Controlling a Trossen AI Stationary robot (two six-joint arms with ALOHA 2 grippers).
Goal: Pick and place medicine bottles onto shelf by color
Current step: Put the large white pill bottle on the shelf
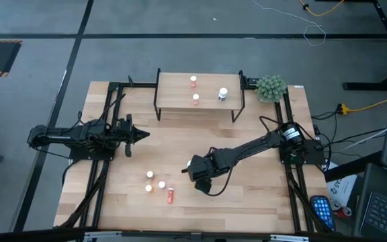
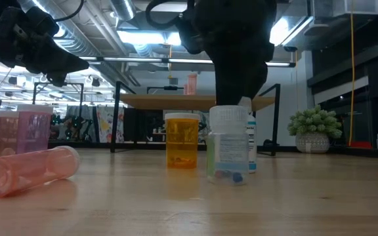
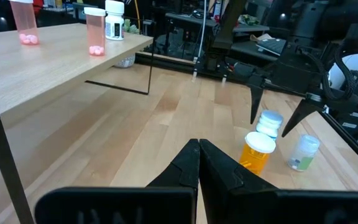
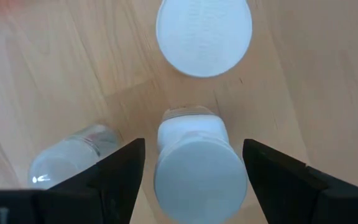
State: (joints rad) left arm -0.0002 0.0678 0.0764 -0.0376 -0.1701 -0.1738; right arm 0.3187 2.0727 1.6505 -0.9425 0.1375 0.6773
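Observation:
My right gripper [image 4: 194, 152] is open and points down over three upright bottles that it hides in the high view. Its fingers stand either side of a white-blue bottle [image 4: 197, 171] without touching it. An orange bottle [image 3: 255, 151] and a clear bottle [image 3: 303, 152] stand beside that one. My left gripper [image 1: 143, 135] is shut and empty, left of the shelf [image 1: 180, 91]. Two pink bottles [image 1: 193, 81] and a white one [image 1: 223, 94] stand on the shelf top. A pink bottle [image 2: 28, 170] lies on its side on the table.
More upright white-capped bottles [image 1: 150, 175] stand on the table left of my right gripper, near the lying pink one [image 1: 170, 195]. A green plant ball [image 1: 271, 87] sits at the far right corner. Black frame rails [image 1: 103, 175] run along both table sides.

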